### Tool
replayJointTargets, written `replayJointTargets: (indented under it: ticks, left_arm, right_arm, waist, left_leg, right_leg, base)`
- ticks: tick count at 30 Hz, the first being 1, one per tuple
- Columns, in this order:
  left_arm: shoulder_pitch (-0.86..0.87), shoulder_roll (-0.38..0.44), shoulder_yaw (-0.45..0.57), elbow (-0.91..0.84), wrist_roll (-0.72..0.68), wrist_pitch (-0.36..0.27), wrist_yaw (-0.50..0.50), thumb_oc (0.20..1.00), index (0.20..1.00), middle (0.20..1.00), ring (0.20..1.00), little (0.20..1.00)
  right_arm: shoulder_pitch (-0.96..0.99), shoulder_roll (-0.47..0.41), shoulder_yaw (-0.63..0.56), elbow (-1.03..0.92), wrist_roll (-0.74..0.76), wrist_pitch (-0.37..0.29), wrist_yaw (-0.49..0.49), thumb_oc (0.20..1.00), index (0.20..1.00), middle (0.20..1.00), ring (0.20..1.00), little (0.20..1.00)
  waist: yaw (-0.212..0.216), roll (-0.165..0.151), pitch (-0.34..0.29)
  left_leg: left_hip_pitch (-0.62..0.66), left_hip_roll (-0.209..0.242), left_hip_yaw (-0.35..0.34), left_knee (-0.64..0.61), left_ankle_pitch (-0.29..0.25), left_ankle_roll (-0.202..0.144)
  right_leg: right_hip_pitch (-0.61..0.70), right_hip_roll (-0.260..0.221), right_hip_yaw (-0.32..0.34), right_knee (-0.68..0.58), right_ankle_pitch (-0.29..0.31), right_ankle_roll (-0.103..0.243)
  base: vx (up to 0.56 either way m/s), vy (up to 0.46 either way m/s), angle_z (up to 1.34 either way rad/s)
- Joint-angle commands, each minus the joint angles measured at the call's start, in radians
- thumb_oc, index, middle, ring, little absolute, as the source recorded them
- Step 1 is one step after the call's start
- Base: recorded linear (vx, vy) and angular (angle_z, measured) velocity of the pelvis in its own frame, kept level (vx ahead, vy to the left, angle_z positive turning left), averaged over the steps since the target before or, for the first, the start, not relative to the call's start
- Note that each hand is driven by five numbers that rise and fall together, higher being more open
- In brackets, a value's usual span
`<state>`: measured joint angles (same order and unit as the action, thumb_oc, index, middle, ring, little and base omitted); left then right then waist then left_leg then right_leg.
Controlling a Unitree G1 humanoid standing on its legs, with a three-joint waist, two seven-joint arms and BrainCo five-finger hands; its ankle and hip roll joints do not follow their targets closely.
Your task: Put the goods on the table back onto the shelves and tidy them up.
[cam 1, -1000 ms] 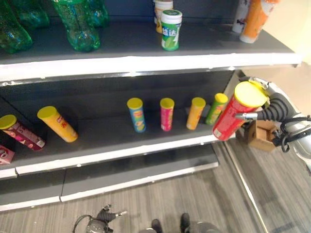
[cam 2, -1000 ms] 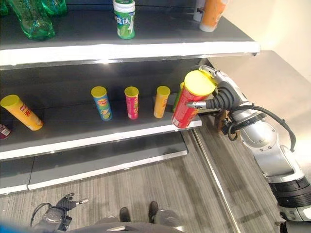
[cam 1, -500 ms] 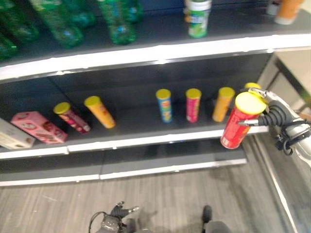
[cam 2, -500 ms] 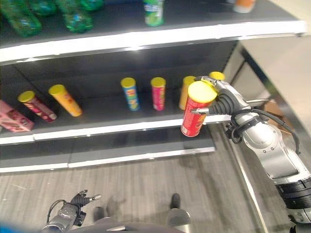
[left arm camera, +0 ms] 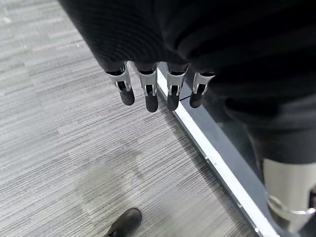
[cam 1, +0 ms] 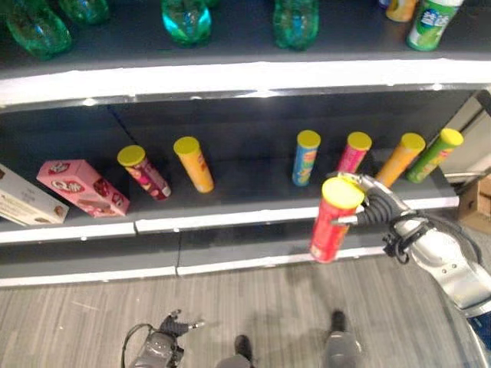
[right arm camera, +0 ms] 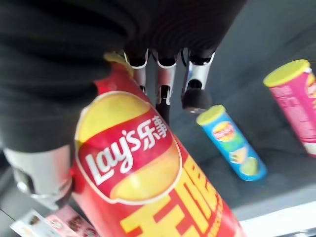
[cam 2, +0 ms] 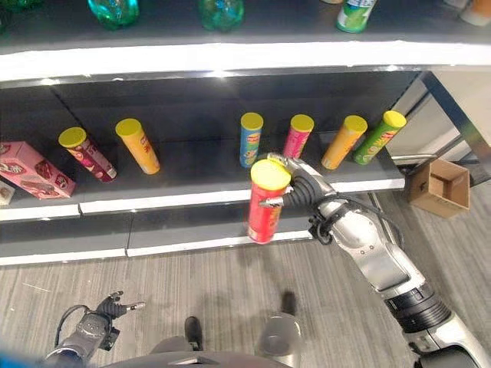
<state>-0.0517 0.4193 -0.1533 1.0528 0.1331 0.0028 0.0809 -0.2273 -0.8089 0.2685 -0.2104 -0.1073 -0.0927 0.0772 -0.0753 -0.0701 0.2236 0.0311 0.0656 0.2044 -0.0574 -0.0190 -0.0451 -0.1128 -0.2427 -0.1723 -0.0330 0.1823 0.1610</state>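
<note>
A: Since the shelf unit (cam 1: 230, 77) is the landmark, log from it: where is everything?

B: On its middle shelf (cam 1: 253, 218), six cans stand in a loose row: dark red (cam 1: 143, 171), orange (cam 1: 193, 163), blue (cam 1: 305, 157), pink (cam 1: 354, 152), another orange (cam 1: 400, 159), green (cam 1: 435, 155). A pink box (cam 1: 82, 187) lies toward the shelf's left end. Green bottles (cam 1: 186, 17) sit on the shelf above.

A: And the task item?

B: The red chip can (cam 1: 332, 220), yellow lid up, hangs in front of the middle shelf's edge, just out from the blue and pink cans, not yet over the board.

A: Grip?

B: The right hand (cam 2: 301, 186) has fingers curled round the can's upper part, keeping it near upright, probably so it can be stood in the row.

A: Other hand?

B: The left hand (left arm camera: 158, 91) hangs below the shelf unit over the floor (left arm camera: 59, 148), fingers relaxed, holding nothing.
</note>
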Motion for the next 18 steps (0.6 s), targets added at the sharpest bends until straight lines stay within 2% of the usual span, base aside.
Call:
replayJointTargets:
  ticks: [1, 7, 12, 16, 18]
  left_arm:
    - [0.012, -0.015, -0.001, -0.032, -0.042, -0.005, 0.029, 1.0, 1.0, 1.0, 1.0, 1.0]
    - [0.067, -0.068, -0.001, -0.006, -0.05, 0.011, 0.036, 1.0, 1.0, 1.0, 1.0, 1.0]
    - [0.087, -0.076, 0.005, 0.004, -0.056, 0.015, 0.047, 1.0, 1.0, 1.0, 1.0, 1.0]
    - [0.099, -0.075, -0.018, -0.016, -0.063, 0.015, 0.061, 1.0, 1.0, 1.0, 1.0, 1.0]
    - [0.104, -0.078, -0.036, -0.026, -0.072, 0.016, 0.069, 1.0, 1.0, 1.0, 1.0, 1.0]
  right_arm:
    - [-0.116, -0.014, -0.034, 0.034, -0.054, -0.001, -0.063, 0.2, 0.2, 0.2, 0.2, 0.2]
    - [-0.17, 0.027, 0.031, 0.077, -0.092, 0.014, -0.069, 0.2, 0.2, 0.2, 0.2, 0.2]
    - [-0.205, 0.056, 0.056, 0.129, -0.154, 0.027, -0.108, 0.2, 0.2, 0.2, 0.2, 0.2]
    - [-0.277, 0.09, 0.082, 0.212, -0.219, 0.053, -0.168, 0.2, 0.2, 0.2, 0.2, 0.2]
    - [-0.331, 0.116, 0.084, 0.258, -0.241, 0.065, -0.217, 0.2, 0.2, 0.2, 0.2, 0.2]
  waist:
    - [0.033, 0.049, -0.029]
    - [0.07, 0.064, -0.055]
    - [0.089, 0.07, -0.046]
    - [0.119, 0.095, -0.014]
    - [0.134, 0.12, 0.001]
  left_leg:
    - [0.001, 0.075, -0.003, -0.03, -0.028, -0.067]
    - [-0.003, 0.093, -0.034, -0.03, -0.012, -0.091]
    - [-0.005, 0.093, -0.049, -0.03, -0.008, -0.094]
    - [-0.041, 0.083, -0.075, -0.03, 0.009, -0.097]
    - [-0.073, 0.074, -0.104, -0.03, 0.02, -0.098]
  right_leg:
    - [0.034, 0.006, 0.018, 0.019, -0.176, 0.041]
    - [0.131, 0.017, -0.061, -0.045, -0.185, 0.031]
    - [0.145, 0.01, -0.087, -0.04, -0.191, 0.028]
    - [0.133, -0.009, -0.129, -0.028, -0.19, 0.032]
    - [0.121, -0.023, -0.153, -0.019, -0.189, 0.033]
  base:
    - [0.08, -0.206, 0.65]
    - [0.09, -0.108, 0.47]
    - [0.04, -0.048, 0.27]
    - [0.01, -0.044, 0.33]
    - [-0.01, 0.002, 0.59]
